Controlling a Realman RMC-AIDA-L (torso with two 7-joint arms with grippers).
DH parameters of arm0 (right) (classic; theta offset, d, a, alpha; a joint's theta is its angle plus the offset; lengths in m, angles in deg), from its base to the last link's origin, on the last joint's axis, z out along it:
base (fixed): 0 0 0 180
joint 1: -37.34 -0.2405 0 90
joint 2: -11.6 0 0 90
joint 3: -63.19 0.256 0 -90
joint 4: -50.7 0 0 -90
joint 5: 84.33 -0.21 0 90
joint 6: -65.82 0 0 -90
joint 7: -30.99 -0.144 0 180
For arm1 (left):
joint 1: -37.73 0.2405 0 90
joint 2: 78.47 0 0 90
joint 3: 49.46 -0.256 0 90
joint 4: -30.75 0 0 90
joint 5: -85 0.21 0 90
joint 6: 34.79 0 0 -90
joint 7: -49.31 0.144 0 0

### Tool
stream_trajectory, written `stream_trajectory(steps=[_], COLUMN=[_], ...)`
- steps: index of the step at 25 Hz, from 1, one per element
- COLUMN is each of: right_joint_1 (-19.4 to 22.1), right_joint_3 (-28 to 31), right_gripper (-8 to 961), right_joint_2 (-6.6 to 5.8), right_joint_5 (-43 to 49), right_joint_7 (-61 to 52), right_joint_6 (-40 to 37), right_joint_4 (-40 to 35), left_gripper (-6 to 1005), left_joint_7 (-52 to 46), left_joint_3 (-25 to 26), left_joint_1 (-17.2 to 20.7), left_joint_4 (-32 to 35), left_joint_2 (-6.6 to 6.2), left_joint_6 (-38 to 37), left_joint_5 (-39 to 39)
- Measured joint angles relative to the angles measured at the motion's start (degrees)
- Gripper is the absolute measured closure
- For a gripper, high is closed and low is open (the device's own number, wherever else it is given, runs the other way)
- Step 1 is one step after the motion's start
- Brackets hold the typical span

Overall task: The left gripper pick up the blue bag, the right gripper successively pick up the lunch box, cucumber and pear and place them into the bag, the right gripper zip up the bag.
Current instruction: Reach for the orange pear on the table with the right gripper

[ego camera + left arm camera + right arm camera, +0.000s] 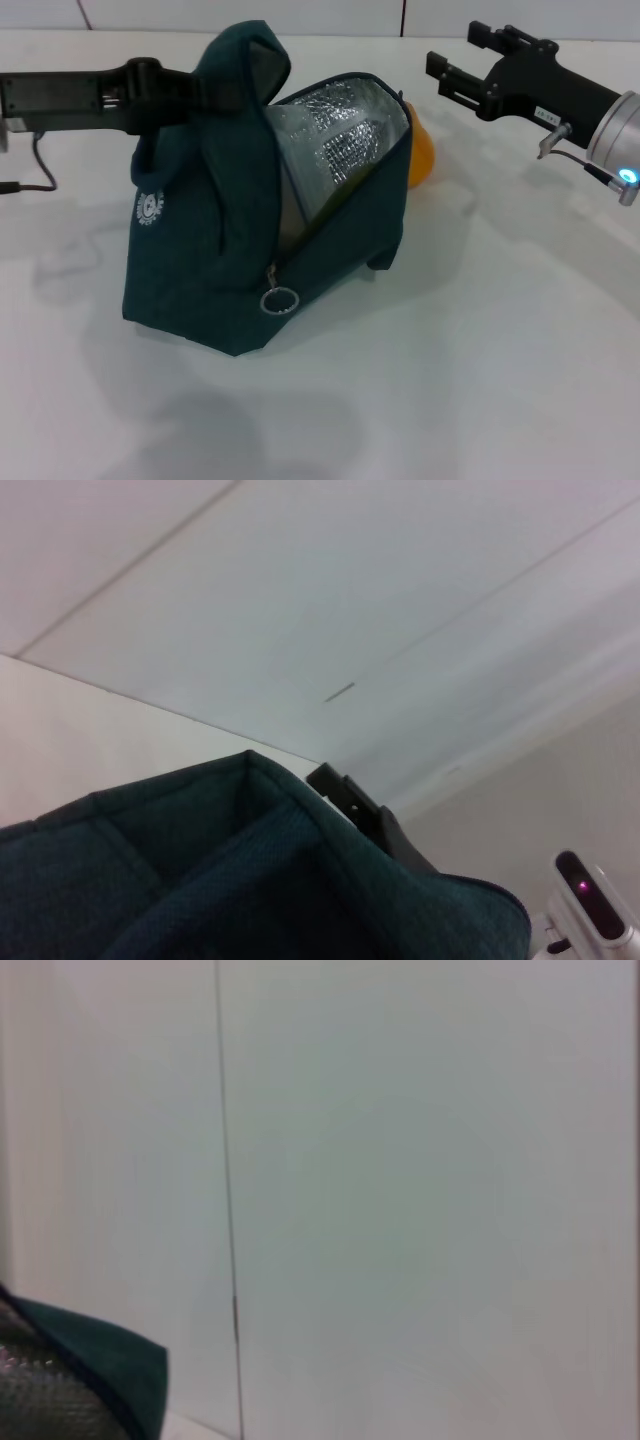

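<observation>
On the white table [480, 360], left of centre: the blue bag [200, 270] stands slumped, mouth facing the robot's right, silver foil lining [340, 125] exposed.
Bag in the wrist views: the left wrist view shows only a dark teal fold of the blue bag [250, 880] filling its lower part; the right wrist view catches one corner of the blue bag [110, 1365] with a sliver of foil lining [40, 1405].
Zipper: undone, the metal ring pull [279, 300] hanging low on the front edge of the opening.
Logo: a small white logo [150, 208] on the bag's left side, too small to read.
Left gripper: the left gripper [215, 92] reaches in from the left at the bag's top; its fingertips are buried in the fabric, so the jaws seem clamped on the bag, holding the top raised.
Right gripper: the right gripper [462, 62] hovers above the table to the right of the bag, apart from it, jaws apart and holding nothing.
Pear: only an orange-yellow bulge of the pear [422, 150] shows behind the bag's open edge; it sits behind the bag, not inside it.
Lunch box: clear, visible inside the bag's open mouth. Cucumber: not visible in any view.
Bag interior: mostly hidden below the foil flap.
</observation>
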Motion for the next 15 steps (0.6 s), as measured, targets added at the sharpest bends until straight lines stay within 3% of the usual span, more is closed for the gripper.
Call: stream_trajectory(steps=[8, 15], right_joint_1=[-0.1, -1.1], right_joint_3=[0.7, -2.0], right_gripper=[299, 311], right_joint_2=[-0.06, 0.25], right_joint_5=[-0.4, 0.0], right_joint_7=[-0.2, -0.2], right_joint_6=[0.4, 2.5], right_joint_4=[0.1, 0.1], left_gripper=[885, 884], left_joint_7=[1.4, 1.7], left_joint_3=[0.3, 0.4], left_joint_1=[1.8, 3.1], left_joint_4=[0.0, 0.1], left_joint_2=[-1.93, -3.18], left_joint_6=[-2.1, -3.3], left_joint_5=[-1.1, -1.6])
